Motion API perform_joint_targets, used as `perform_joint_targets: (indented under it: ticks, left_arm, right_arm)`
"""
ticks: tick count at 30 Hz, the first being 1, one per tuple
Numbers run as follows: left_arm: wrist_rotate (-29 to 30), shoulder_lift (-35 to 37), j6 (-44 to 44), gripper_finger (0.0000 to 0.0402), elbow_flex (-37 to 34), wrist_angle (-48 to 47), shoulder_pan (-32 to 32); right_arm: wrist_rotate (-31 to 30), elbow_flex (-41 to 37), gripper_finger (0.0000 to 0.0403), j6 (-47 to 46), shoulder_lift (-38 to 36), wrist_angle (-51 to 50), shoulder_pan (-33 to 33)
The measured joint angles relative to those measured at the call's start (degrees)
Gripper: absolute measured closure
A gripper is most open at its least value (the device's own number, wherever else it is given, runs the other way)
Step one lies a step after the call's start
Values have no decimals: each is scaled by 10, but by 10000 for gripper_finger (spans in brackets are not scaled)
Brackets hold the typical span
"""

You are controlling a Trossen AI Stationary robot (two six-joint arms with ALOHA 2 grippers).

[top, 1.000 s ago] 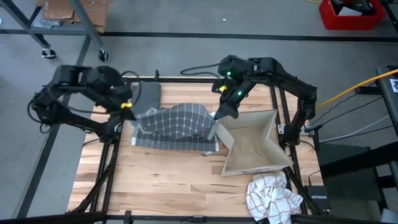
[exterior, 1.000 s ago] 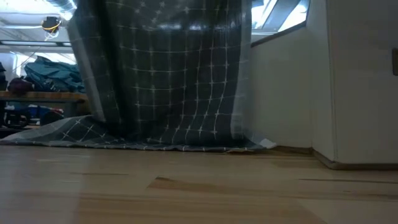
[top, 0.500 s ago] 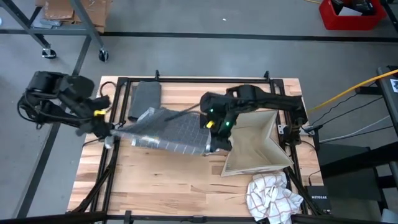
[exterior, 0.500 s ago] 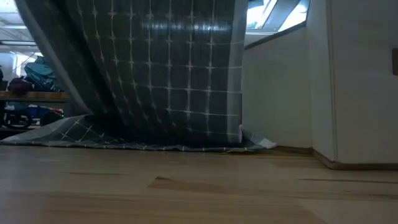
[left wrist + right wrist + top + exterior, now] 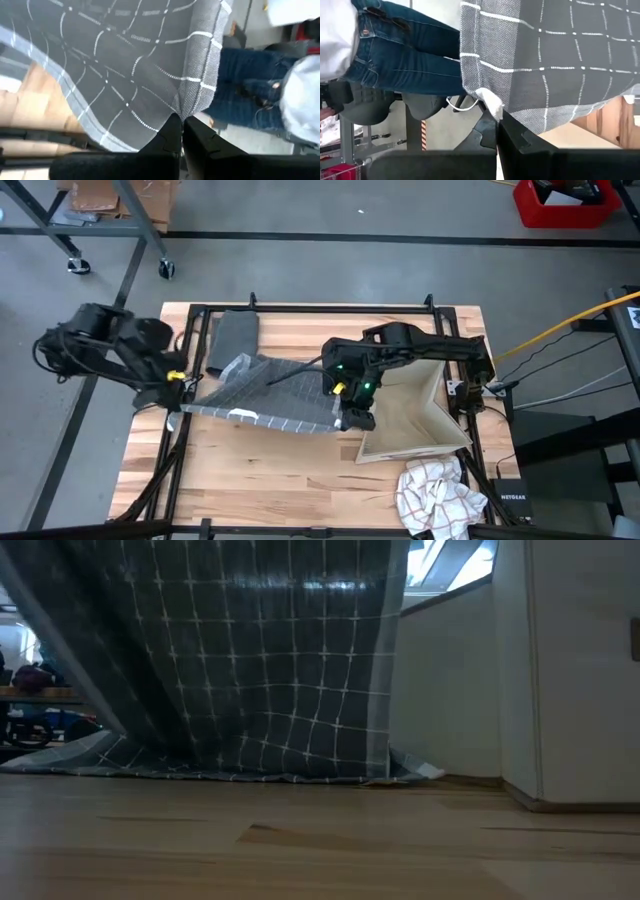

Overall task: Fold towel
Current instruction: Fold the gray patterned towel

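Note:
A grey towel (image 5: 265, 395) with thin white checks is stretched between my two grippers above the middle of the table. My left gripper (image 5: 178, 388) is shut on its left end at the table's left edge. My right gripper (image 5: 352, 418) is shut on its right end, beside the beige box. In the low view the towel (image 5: 250, 660) hangs like a curtain, and its lower edge (image 5: 200, 768) lies on the wood. My left gripper pinches the towel's hemmed side edge (image 5: 184, 107) between its two fingers, close to a corner. The fingers slant downward. The cloth runs away from them nearly taut, with its lower part on the table. My right gripper pinches the towel's corner (image 5: 487, 102), where a white tab shows, between its two fingers. The fingers slant downward. The cloth spreads from the corner toward the other gripper, lifted here, with its lower edge on the table.
A beige open box (image 5: 410, 415) stands right of the towel; its wall (image 5: 560, 670) fills the low view's right. A dark folded cloth (image 5: 232, 338) lies at the far left, a white checked cloth (image 5: 437, 495) at the near right. A person in jeans (image 5: 405, 60) stands at the table's near side.
My left gripper has gone toward the table's left edge and down. My right gripper has gone toward the near edge and a little down. The towel, bunched in an arch before, is now drawn out wide between them, its held edge pulled toward the near side while its lower edge stays on the wood.

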State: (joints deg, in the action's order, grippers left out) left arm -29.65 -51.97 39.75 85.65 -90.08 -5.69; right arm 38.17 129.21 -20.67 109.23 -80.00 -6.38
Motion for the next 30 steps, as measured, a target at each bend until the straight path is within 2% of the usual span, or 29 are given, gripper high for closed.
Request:
perform_joint_targets:
  ticks: [6, 12, 15, 20, 25, 30]
  left_arm:
    - [-2, -4, -26, 401, -94, 10, -24]
    - [18, -11, -38, 401, -171, 37, -46]
    - [68, -11, -33, 401, -186, 39, -48]
    - [188, -9, 19, 401, -187, 34, -48]
    - [284, -9, 82, 401, -187, 7, -47]
    - [372, -9, 147, 401, -187, -2, -47]
  right_arm:
    - [-1, -16, 402, 29, -1, -4, -17]
    - [-1, -99, 402, 37, -1, 15, -18]
    - [3, -141, 402, 46, 0, 31, -8]
    - [-12, -175, 402, 49, 0, 30, 28]
    - [-99, -176, 402, 44, 0, 15, 77]
    - [-161, -176, 402, 40, 0, 8, 126]
